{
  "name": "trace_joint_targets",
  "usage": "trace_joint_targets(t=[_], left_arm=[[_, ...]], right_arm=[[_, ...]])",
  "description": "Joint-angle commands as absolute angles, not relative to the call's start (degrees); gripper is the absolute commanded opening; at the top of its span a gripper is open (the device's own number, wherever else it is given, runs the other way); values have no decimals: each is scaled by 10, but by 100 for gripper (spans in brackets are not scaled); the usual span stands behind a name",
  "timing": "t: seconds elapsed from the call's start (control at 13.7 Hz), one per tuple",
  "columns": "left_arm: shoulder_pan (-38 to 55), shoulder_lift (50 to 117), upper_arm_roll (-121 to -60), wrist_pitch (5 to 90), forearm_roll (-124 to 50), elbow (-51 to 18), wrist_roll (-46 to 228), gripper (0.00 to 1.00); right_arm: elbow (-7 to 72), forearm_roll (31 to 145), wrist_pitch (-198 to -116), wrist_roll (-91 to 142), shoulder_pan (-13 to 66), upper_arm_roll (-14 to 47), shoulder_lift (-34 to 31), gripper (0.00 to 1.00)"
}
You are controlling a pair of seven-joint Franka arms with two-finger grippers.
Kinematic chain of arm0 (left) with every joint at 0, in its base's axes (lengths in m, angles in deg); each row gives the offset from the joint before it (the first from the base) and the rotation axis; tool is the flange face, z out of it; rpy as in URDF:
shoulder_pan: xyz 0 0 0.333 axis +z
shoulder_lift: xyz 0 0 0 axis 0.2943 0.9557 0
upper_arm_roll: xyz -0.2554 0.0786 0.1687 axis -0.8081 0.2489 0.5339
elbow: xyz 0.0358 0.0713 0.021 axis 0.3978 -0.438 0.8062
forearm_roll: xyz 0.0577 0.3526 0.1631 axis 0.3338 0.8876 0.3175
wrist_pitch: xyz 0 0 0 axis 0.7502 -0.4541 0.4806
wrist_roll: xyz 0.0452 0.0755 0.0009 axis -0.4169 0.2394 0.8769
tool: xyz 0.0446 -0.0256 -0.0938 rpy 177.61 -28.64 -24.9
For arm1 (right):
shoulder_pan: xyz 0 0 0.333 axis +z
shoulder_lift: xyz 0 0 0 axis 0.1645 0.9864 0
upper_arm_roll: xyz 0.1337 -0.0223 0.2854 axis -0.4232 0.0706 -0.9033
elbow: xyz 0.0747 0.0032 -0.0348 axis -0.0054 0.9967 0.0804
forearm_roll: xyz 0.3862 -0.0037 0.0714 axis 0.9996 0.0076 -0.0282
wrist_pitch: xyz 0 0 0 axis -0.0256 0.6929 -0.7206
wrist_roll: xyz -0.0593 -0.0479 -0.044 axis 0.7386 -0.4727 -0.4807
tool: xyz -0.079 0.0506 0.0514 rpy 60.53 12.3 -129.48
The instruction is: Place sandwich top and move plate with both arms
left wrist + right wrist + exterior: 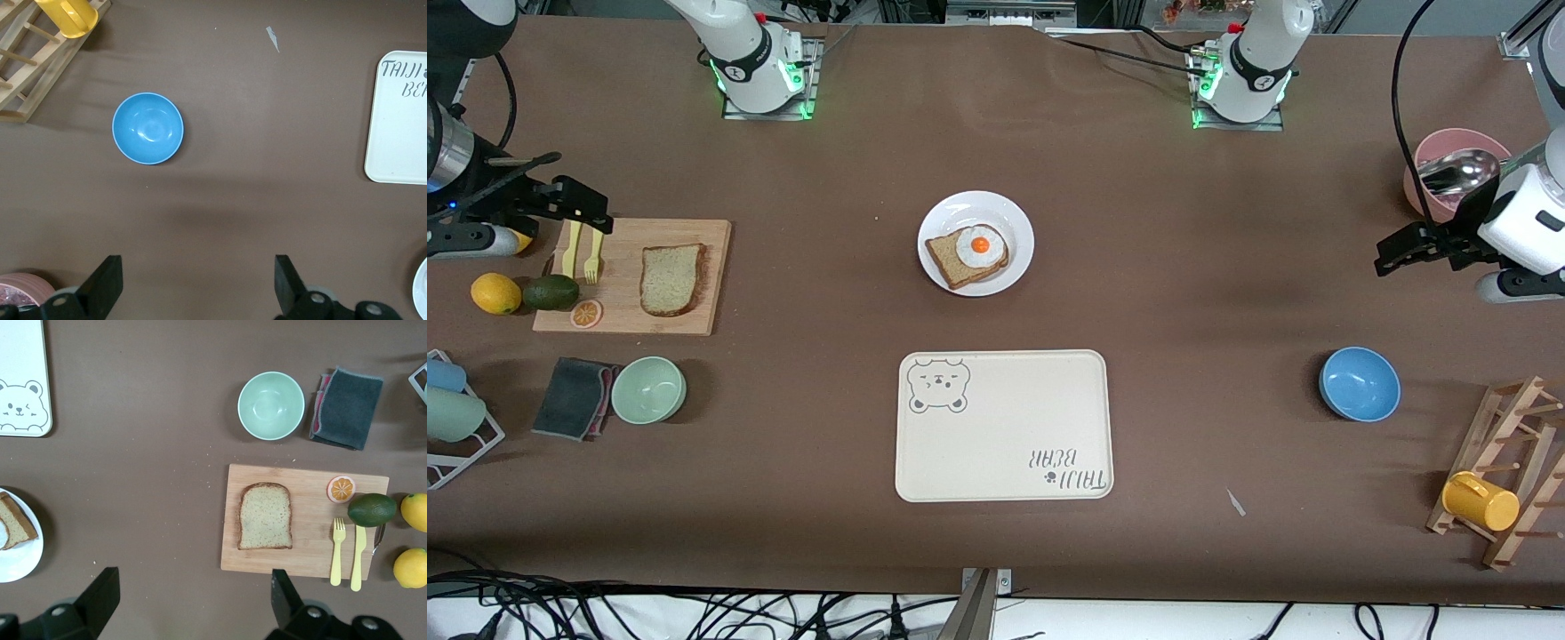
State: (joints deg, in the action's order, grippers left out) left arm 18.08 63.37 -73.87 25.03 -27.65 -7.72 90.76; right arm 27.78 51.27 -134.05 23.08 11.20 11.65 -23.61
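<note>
Sandwich top [671,279] flat on cutting board [694,322] at right arm's end of desk, plate [1014,267] w/ egg toast [967,256] mid-desk. Right gripper [190,587] over board edge, left gripper [199,280] near blue bowl [147,128], both w/ fingers spread, empty. Risk: thin flat slice may skid off board when pinched.

The only clear lettering is on the cream tray [1005,427], printed in grey at one corner beside a small paw mark: "TAIJI BEAR" (upside down in the front view). The left wrist view shows part of it, "TAIJI" above "BE". A bear face sits at the tray's far corner.
</note>
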Motion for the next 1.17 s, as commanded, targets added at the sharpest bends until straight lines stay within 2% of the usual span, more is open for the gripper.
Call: trace_joint_targets(t=[0.0,0.58,0.8,1.1], left_arm=[[182,631,-740,236,-283,-67,911,100],[183,630,-738,235,-304,-67,911,100],[183,629,-740,235,-302,-67,910,100],[176,630,-742,235,-295,-67,910,100]], right_arm=[[287,508,-1320,229,110,109,-243,100],[286,507,-1315,230,111,109,-241,100],[273,514,-1255,227,111,108,-227,100],[253,516,-1257,237,106,111,-196,100]])
